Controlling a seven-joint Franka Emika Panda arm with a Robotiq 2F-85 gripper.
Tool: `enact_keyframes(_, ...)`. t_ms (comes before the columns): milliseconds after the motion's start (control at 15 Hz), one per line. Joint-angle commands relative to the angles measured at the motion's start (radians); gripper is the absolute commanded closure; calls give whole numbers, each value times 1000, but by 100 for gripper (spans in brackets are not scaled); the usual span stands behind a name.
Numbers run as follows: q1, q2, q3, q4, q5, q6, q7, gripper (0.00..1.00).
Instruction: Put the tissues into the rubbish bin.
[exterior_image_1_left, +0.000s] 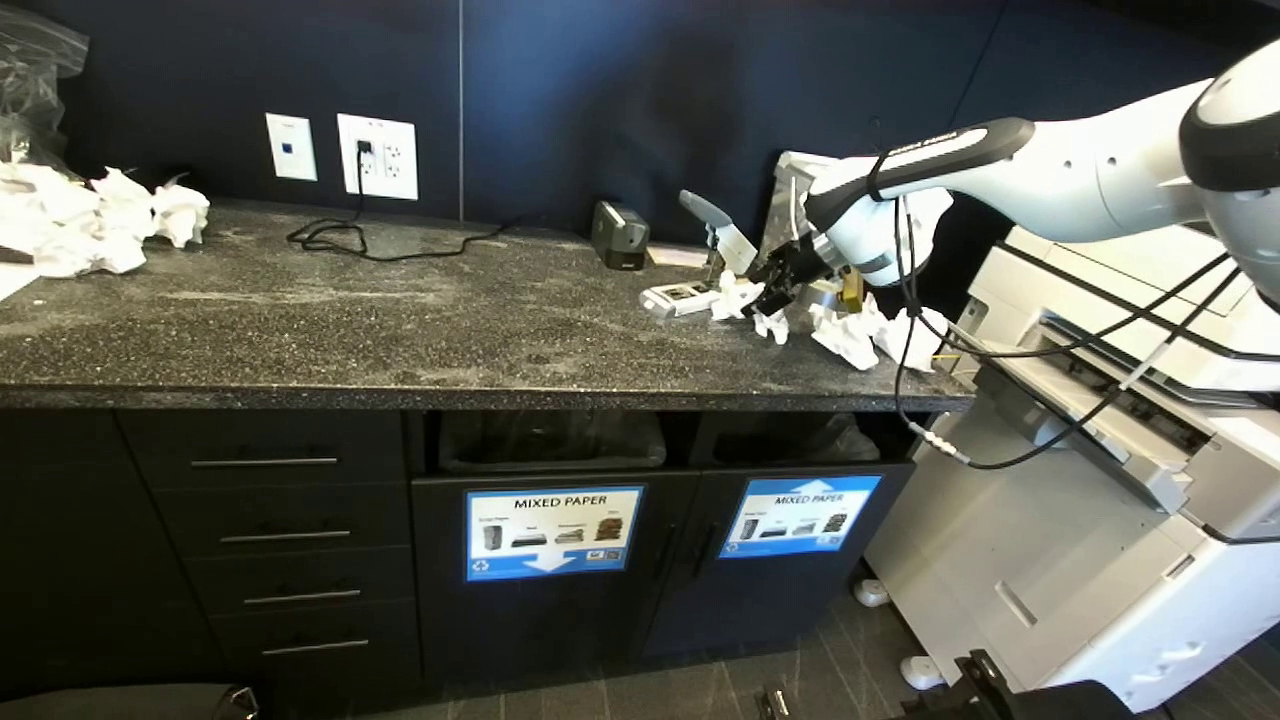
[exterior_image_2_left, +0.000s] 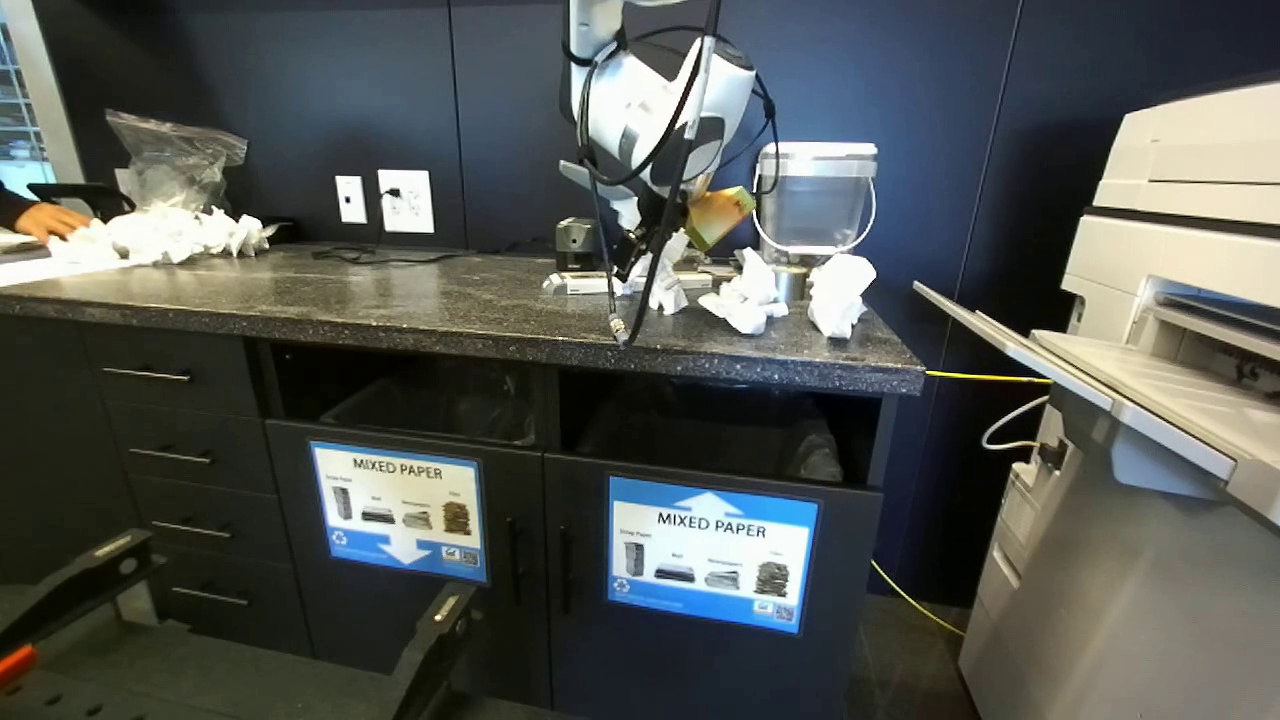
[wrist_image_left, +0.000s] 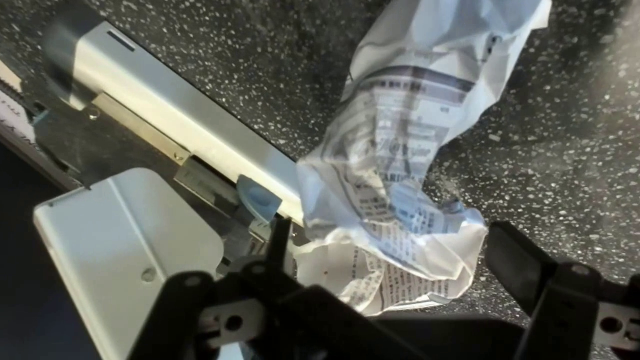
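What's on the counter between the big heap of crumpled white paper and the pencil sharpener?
In both exterior views, a black cable lies on the counter between the paper heap and the pencil sharpener, running down from the wall outlet.

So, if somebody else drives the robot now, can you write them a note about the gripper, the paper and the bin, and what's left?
Gripper: open, well above a wad lying on the counter.
More paper: another wad and a third wad nearby, plus a pile at the counter's other end.
Hand: a person's, by the pile.
Bin: under the counter, below these wads; its sign has an up arrow.
Done: lined up above a wad, not gripped yet; too dark to tell whether the bin holds any.
Left: likely go down and close on this wad, drop it in, then the others.
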Motion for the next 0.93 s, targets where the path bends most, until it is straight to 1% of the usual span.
enact_keyframes(0, 69, 34, -46, 89, 51, -35, -84, 0)
enact_keyframes(133, 83, 43, -68, 126, 75, -65, -112, 0)
enact_keyframes(200, 112, 45, -91, 124, 81, -53, -115, 0)
enact_keyframes(333, 120, 51, -111, 160, 109, -80, -139, 0)
enact_keyframes(400, 148, 53, -133, 155, 112, -61, -136, 0)
enact_keyframes(467, 153, 54, -144, 167, 123, -67, -144, 23)
enact_keyframes(533, 154, 59, -152, 187, 133, -82, -152, 28)
enact_keyframes(600, 180, 60, -172, 178, 130, -60, -147, 35)
enact_keyframes(667, 188, 58, -183, 181, 134, -58, -151, 44)
enact_keyframes(733, 182, 61, -187, 203, 141, -82, -157, 51)
enact_keyframes(800, 201, 60, -203, 195, 137, -66, -149, 60)
enact_keyframes(867, 213, 57, -213, 190, 133, -54, -146, 67)
